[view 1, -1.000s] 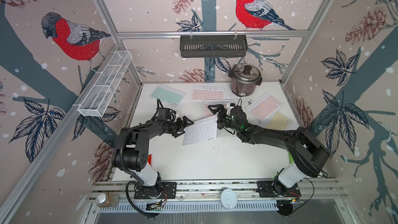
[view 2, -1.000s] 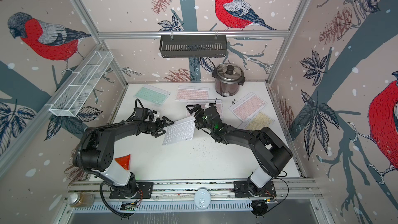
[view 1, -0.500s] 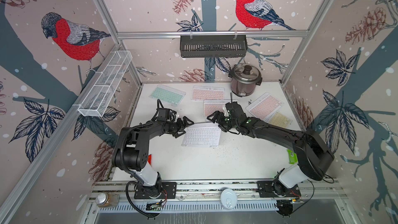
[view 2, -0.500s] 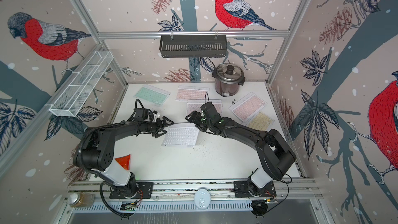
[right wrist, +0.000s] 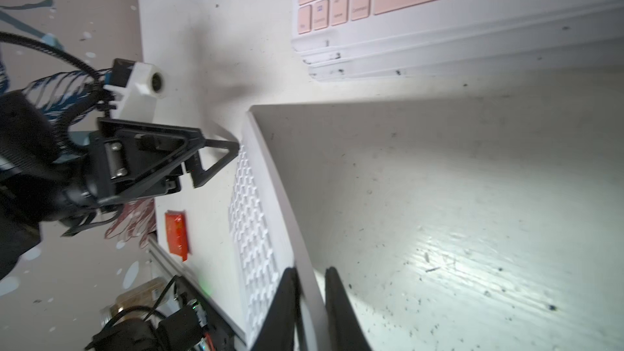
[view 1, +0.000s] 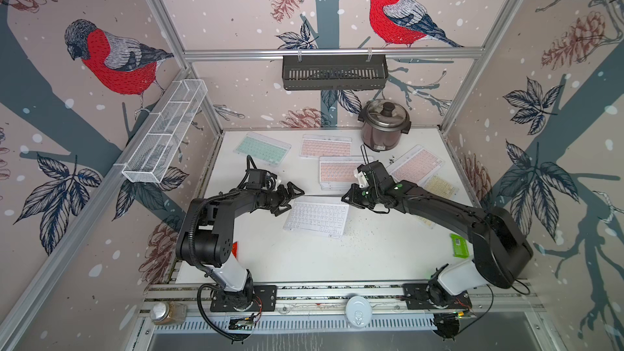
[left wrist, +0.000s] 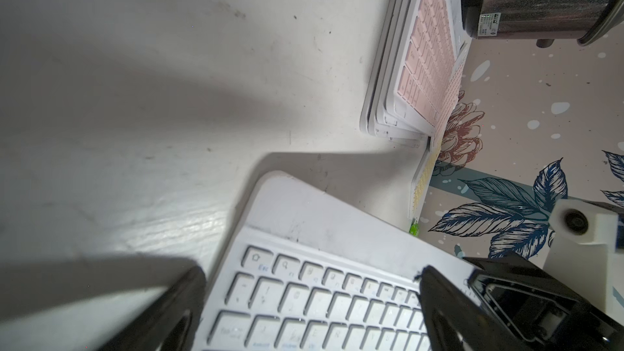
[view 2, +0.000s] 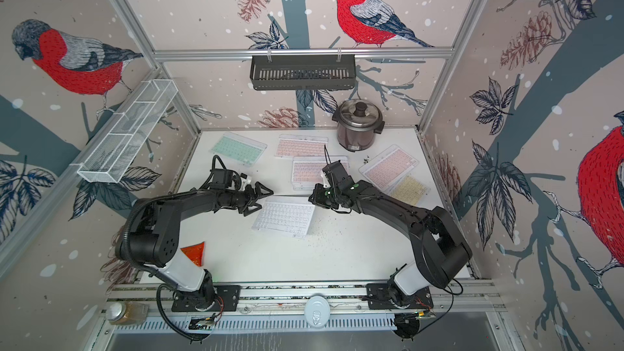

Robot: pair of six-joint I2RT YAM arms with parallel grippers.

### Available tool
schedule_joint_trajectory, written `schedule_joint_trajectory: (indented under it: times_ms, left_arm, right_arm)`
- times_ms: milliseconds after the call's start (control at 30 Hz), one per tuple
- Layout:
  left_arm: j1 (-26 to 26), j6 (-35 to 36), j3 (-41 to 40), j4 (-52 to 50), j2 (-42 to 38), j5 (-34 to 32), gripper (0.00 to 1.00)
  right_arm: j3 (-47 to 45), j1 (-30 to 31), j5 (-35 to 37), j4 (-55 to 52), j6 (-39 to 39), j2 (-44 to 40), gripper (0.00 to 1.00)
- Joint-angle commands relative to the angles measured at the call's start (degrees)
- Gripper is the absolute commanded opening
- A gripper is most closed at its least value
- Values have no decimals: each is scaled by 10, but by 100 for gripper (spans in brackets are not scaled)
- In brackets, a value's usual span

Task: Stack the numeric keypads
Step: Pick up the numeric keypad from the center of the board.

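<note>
Robot lab test cell: aluminium frame (view 1: 236,53) boxes in white tabletop (view 1: 304,258); bullfinch-print panels (view 1: 236,5) as walls; two arms (view 1: 216,217) bolted to near rail (view 1: 337,289). Far side: rice cooker (view 1: 385,126), black rack (view 1: 334,70). Left wall: wire basket (view 1: 162,136).

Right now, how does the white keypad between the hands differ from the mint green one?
The white keypad has white keys; the mint green keypad has green ones. The right hand pinches the white keypad's edge, while nothing touches the mint green keypad. The white keypad sits tilted, one edge raised; the mint green keypad lies flat. Both are thin rectangles.
</note>
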Motion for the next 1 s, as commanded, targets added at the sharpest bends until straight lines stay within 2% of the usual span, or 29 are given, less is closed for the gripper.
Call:
schedule_joint_trajectory:
  times_ms: [0,133,200,500,767,967]
  left_arm:
    - [0,-9,11,-57,-7,-30,99]
    - [0,0,56,-93,-20,-32,98]
    - [0,4,82,-111,-24,-35,99]
    - [0,10,218,-163,4,-45,99]
    - [-15,-6,320,-166,68,-50,99]
    - [-36,5,386,-184,124,-68,99]
  right_arm:
    - [-9,-13,-2,2,-65,-12,4]
    - [-23,-30,-35,48,-82,-18,1]
    - [-27,-41,-73,77,-91,-26,1]
    - [-25,-167,-217,162,-114,-57,0]
    - [-24,-290,-351,272,-115,8,0]
    - [14,-326,-402,281,-159,74,0]
